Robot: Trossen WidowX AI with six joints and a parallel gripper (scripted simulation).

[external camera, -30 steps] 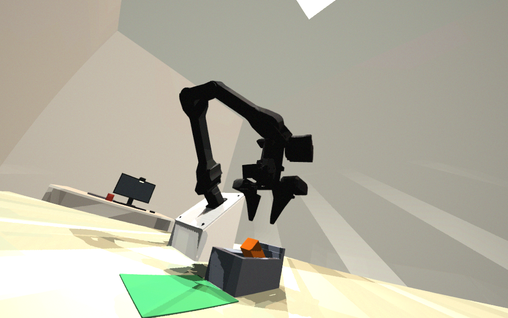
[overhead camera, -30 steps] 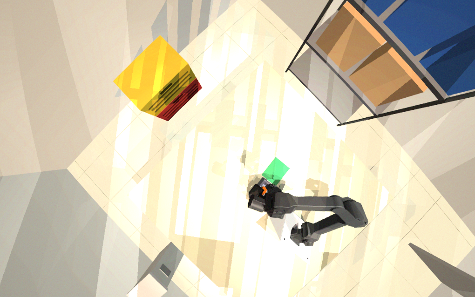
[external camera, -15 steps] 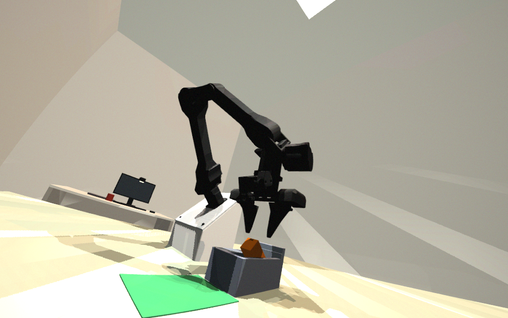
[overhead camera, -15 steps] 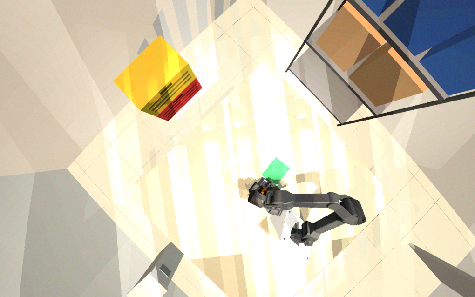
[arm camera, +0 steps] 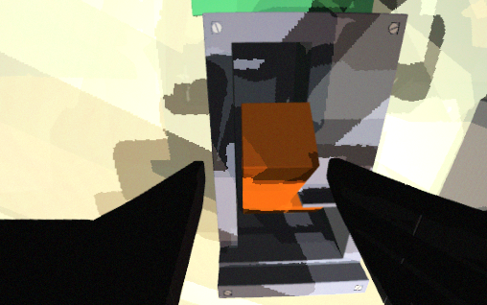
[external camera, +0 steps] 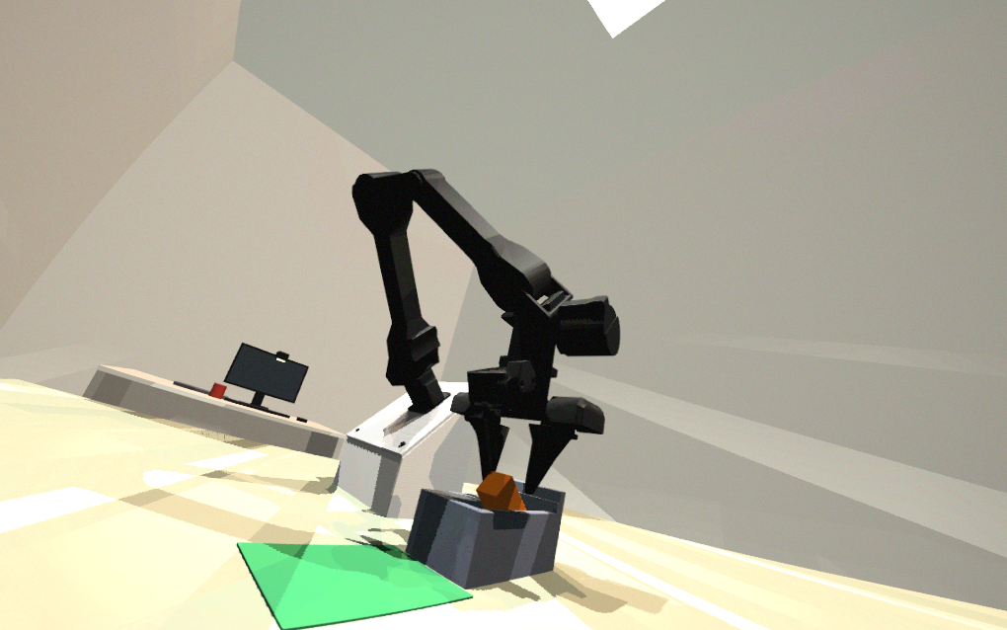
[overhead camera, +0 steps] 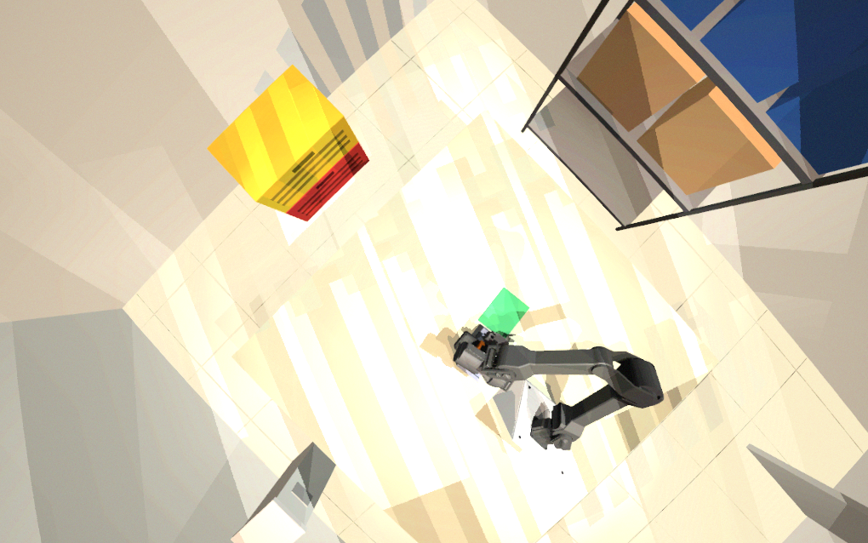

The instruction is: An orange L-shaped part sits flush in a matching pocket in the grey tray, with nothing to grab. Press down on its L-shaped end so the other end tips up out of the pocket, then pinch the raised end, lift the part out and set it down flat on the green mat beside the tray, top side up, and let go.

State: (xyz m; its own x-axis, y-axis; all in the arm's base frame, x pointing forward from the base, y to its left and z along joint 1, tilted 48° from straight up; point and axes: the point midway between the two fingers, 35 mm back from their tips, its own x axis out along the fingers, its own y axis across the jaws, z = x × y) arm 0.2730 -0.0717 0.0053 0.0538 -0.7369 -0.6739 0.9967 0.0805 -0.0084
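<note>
The orange part (overhead camera: 480,344) (external camera: 499,490) (arm camera: 278,134) is tilted in the grey tray (external camera: 512,553) (arm camera: 307,24). Its end toward the mat stands up above the tray rim, and its other end is down in the pocket. My gripper (external camera: 509,483) (arm camera: 266,169) is open and points down, its fingertips low, close to the tray's top. In the wrist view the fingers stand on either side of the part, with gaps at both sides. The green mat (overhead camera: 503,307) (external camera: 348,587) (arm camera: 249,6) lies flat beside the tray. The part's low end is partly hidden in the pocket.
The white robot base (external camera: 363,475) stands behind the tray in the exterior view. A desk with a monitor (external camera: 266,372) and a red cup (external camera: 217,390) is far back. A yellow and red box (overhead camera: 281,140) and a shelf rack (overhead camera: 591,157) stand far from the arm.
</note>
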